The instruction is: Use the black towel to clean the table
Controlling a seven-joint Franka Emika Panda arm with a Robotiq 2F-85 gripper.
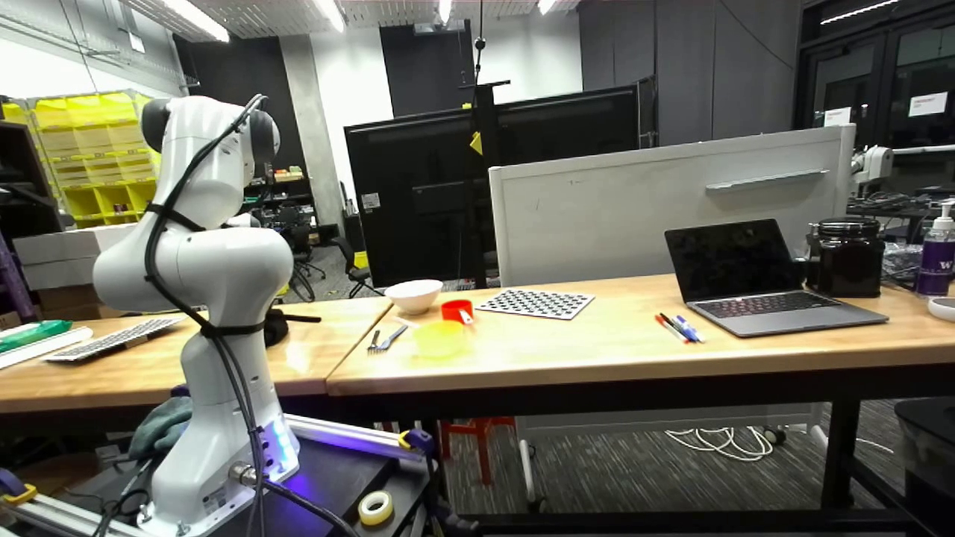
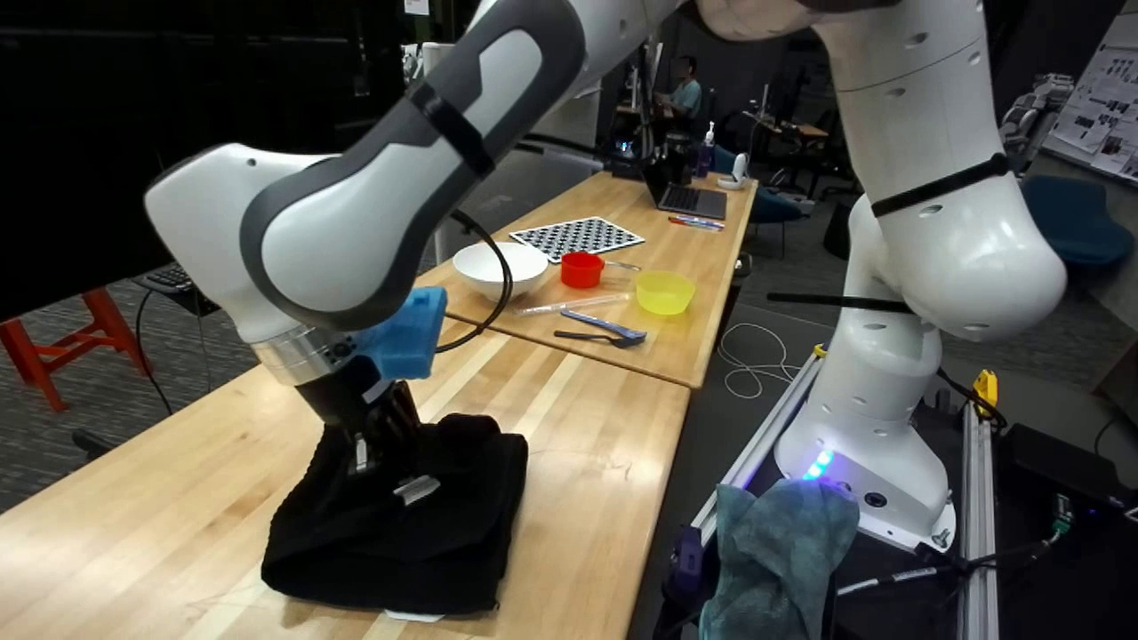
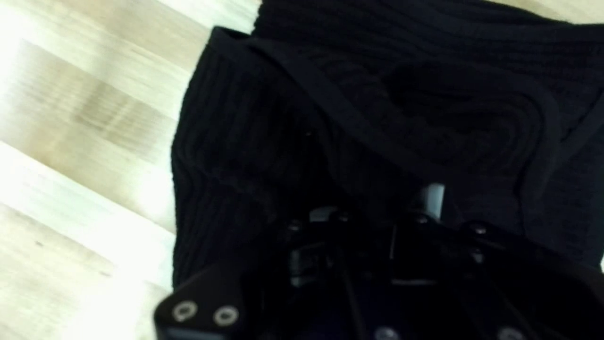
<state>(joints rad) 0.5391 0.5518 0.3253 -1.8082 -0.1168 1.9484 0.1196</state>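
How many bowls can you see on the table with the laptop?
2. In an exterior view, a white bowl stands left of the red measuring cup, and a yellow bowl stands right of it. One tucked behind the laptop could be hidden.

The place is looking like a robotics lab: a white robot arm (image 1: 224, 268) is standing beside a worktop (image 1: 597, 335) carrying a checkered board (image 1: 537, 303) and a laptop (image 1: 742, 261), and yellow storage bins (image 1: 89, 149) are standing behind.
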